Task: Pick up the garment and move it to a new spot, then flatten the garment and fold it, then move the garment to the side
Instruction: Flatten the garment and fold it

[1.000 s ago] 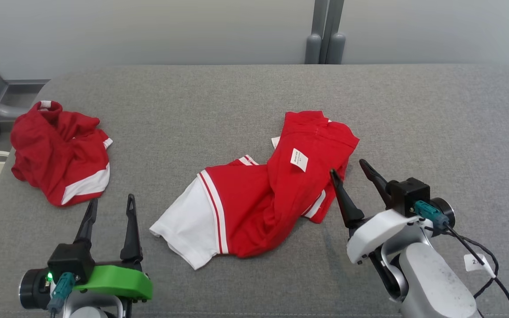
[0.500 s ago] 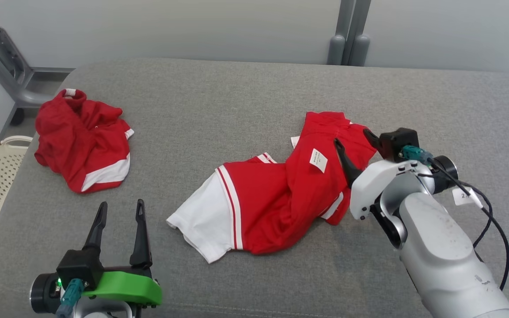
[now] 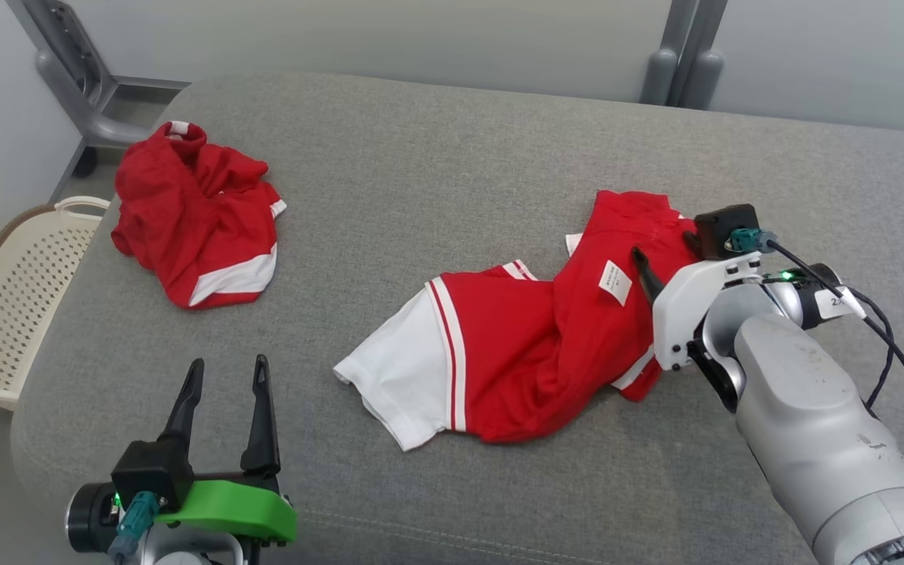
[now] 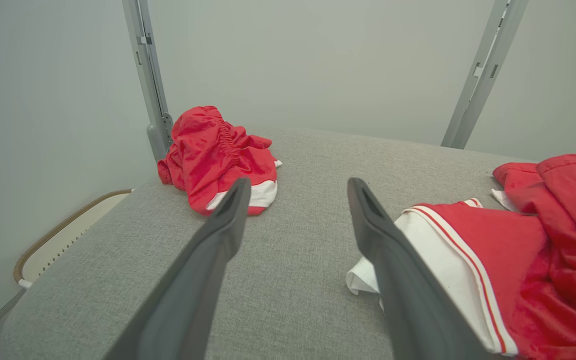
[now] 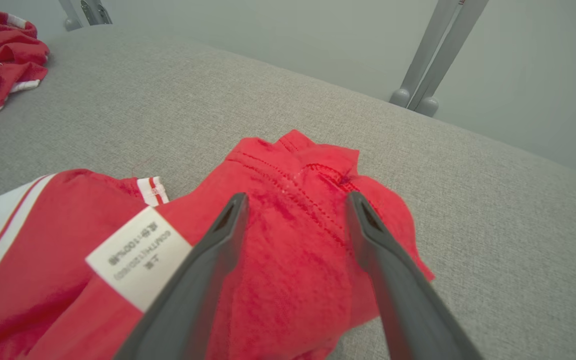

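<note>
Your right gripper [image 5: 295, 197] has reached over the red end of the garment [image 3: 530, 345], jaws wide and empty; the left gripper [image 3: 226, 369] idles wide nearby. The pickup grasp looks ready.

A grey fabric-covered table [image 3: 436, 157] stretches ahead of the left gripper [image 3: 224, 384]. To that gripper's outer side, below the table edge, a cream perforated basket [image 3: 20, 282] stands on the floor. Farther ahead of it, a grey metal frame [image 3: 83, 78] slants up by the wall. Beyond the right gripper [image 5: 298, 197], past the table's far edge, two grey metal posts [image 5: 430, 60] rise against a plain pale wall [image 5: 268, 25]. The light is soft and even.
</note>
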Robot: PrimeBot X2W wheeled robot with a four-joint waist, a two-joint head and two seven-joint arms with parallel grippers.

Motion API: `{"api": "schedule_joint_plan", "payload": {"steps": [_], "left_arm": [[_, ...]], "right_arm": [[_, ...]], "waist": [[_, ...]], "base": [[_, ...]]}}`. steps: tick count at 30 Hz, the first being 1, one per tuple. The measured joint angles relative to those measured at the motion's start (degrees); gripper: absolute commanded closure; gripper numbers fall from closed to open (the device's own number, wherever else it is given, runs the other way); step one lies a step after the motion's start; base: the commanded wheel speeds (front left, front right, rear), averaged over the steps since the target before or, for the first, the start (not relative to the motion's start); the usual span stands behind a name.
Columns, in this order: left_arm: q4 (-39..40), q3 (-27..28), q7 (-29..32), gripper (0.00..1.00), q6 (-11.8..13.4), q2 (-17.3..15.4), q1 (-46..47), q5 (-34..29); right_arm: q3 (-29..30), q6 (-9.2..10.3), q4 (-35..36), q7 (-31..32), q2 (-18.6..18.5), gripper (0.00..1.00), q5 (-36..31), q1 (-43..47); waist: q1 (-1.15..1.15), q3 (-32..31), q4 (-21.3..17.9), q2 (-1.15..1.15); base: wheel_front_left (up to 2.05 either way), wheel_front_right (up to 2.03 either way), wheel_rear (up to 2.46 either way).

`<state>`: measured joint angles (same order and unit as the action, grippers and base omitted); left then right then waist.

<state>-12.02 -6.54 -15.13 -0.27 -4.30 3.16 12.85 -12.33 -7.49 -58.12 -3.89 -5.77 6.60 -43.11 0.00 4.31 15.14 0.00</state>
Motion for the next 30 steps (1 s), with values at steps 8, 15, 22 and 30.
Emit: {"api": "schedule_joint_plan", "payload": {"steps": [8,15,22,30], "left_arm": [[-0.82,0.55,0.0,0.0,-0.8,0.76,0.77,-0.41],[-1.26,1.09,0.0,0.0,-1.01,1.12,0.94,-0.53],[-1.56,1.37,0.0,0.0,-1.25,1.3,1.03,-0.9],[-1.56,2.49,0.01,0.0,-1.55,1.34,0.87,-1.47]], "right_arm": [[-0.63,0.0,-7.11,-1.35,-0.16,0.77,-0.02,-3.16],[-1.8,-0.01,-10.02,-4.33,-0.15,1.0,0.13,-4.63],[-2.88,-0.01,-10.37,-7.93,0.07,1.0,1.62,-6.68],[-3.61,-0.01,-6.33,-10.67,-1.37,1.0,4.1,-8.93]], "waist": [[0.0,1.4,1.71,0.0],[0.0,2.05,1.44,0.0],[0.0,1.63,-0.11,0.0],[0.0,0.71,-3.58,0.0]], "base": [[0.0,0.0,0.0],[0.0,0.0,0.0],[0.0,0.0,0.0],[0.0,0.0,0.0]]}}
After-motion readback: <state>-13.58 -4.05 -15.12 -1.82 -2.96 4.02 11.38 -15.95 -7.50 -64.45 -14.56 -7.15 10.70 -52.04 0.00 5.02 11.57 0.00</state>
